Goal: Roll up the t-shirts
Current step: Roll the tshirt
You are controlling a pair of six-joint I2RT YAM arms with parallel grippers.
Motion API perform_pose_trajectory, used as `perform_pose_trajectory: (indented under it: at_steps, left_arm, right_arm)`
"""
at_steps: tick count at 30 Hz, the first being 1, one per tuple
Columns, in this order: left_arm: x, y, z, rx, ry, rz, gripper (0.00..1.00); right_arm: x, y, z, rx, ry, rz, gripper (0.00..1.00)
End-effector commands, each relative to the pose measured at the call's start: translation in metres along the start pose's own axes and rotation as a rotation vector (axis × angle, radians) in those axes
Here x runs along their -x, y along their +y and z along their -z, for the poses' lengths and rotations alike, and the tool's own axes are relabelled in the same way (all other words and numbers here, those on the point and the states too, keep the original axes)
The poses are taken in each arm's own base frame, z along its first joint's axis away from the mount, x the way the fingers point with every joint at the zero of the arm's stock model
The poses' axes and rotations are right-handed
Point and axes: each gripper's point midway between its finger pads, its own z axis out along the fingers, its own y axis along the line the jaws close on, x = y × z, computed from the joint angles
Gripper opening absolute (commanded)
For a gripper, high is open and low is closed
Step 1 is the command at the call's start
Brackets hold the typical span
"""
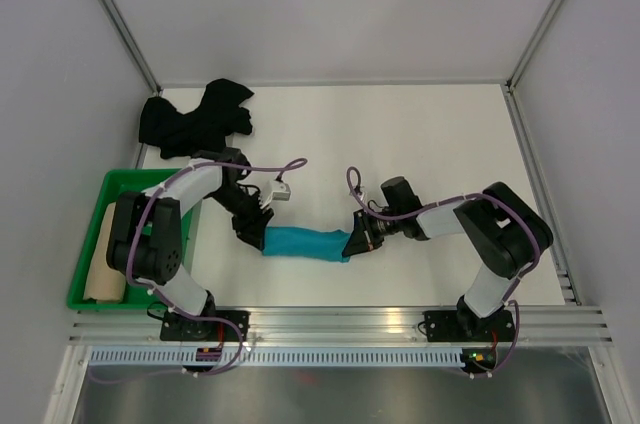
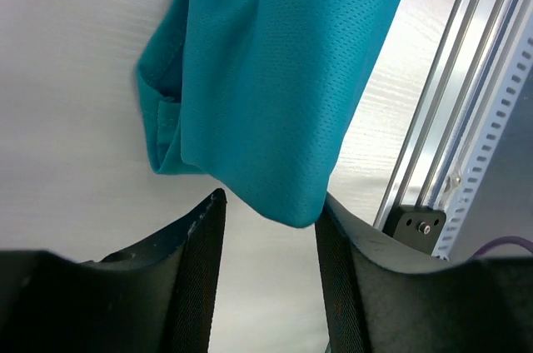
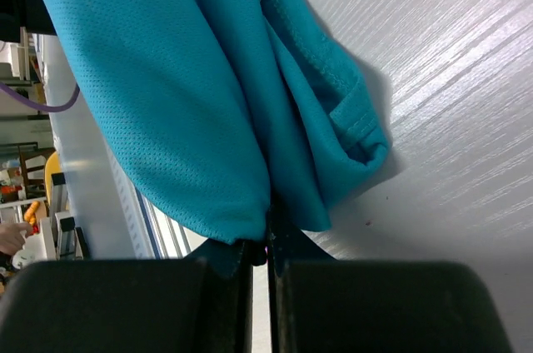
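Right gripper (image 3: 260, 246) is pinching the teal shirt (image 1: 300, 242) while the left gripper (image 2: 271, 205) is gaping, with the shirt's edge between its fingers, risking the roll's loose end unravelling.

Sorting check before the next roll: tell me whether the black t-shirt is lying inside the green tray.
No: the black t-shirt lies crumpled on the bare table, beyond the far edge of the green tray.
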Motion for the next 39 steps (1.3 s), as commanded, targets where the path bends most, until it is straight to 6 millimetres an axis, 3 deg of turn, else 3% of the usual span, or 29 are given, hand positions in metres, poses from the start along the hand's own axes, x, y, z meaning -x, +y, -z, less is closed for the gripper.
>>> perform_pose_trajectory:
  at_steps: [1,4,12,14,15,16,18,24,25,28,29,32,34,36,39]
  left_arm:
    - [0.029,0.0,0.015,0.016,-0.133,0.006,0.52]
    - [0.041,-0.007,0.016,0.01,-0.21,0.012,0.57]
    - [0.057,0.005,0.017,0.065,-0.284,0.077,0.58]
    - [0.054,0.009,0.011,0.063,-0.277,0.109,0.46]
    - [0.052,0.009,0.008,0.054,-0.271,0.126,0.32]
    - [0.05,0.009,0.007,0.051,-0.263,0.14,0.06]
    - [0.045,0.007,0.004,0.047,-0.253,0.169,0.02]
    - [0.036,-0.004,0.012,0.087,-0.229,0.166,0.02]
    - [0.034,-0.001,0.011,0.094,-0.22,0.178,0.02]
    - [0.035,0.014,0.004,0.099,-0.203,0.245,0.02]
    - [0.036,0.02,0.004,0.106,-0.204,0.272,0.02]
    - [0.032,0.03,-0.004,0.103,-0.181,0.315,0.02]
    - [0.031,0.031,-0.007,0.097,-0.177,0.33,0.02]
    - [0.031,0.031,-0.008,0.092,-0.178,0.334,0.02]
    - [0.033,0.032,-0.008,0.092,-0.183,0.334,0.02]
  right_arm:
    - [0.007,0.0,0.002,-0.007,0.002,-0.042,0.0]
    - [0.009,0.002,0.003,-0.009,-0.004,-0.032,0.0]
    - [0.011,-0.001,0.002,-0.023,0.005,-0.033,0.0]
    - [0.012,-0.002,0.003,-0.038,0.002,-0.032,0.01]
    - [0.012,-0.002,0.004,-0.044,0.001,-0.034,0.01]
    - [0.011,-0.003,0.004,-0.052,0.0,-0.035,0.01]
    - [0.004,-0.004,0.006,-0.068,0.015,-0.054,0.0]
    - [-0.022,0.022,0.007,-0.055,0.071,-0.014,0.02]
    - [-0.021,0.024,0.008,-0.047,0.07,0.002,0.05]
    - [-0.013,0.014,0.006,-0.078,0.077,-0.012,0.31]
    - [-0.001,0.007,0.008,-0.111,0.057,-0.003,0.44]
    - [0.008,-0.002,0.014,-0.187,0.035,0.041,0.54]
    - [0.022,0.006,0.019,-0.182,-0.029,0.104,0.57]
    - [0.024,0.016,0.024,-0.161,-0.068,0.138,0.65]
    - [0.026,0.026,0.028,-0.142,-0.133,0.211,0.68]
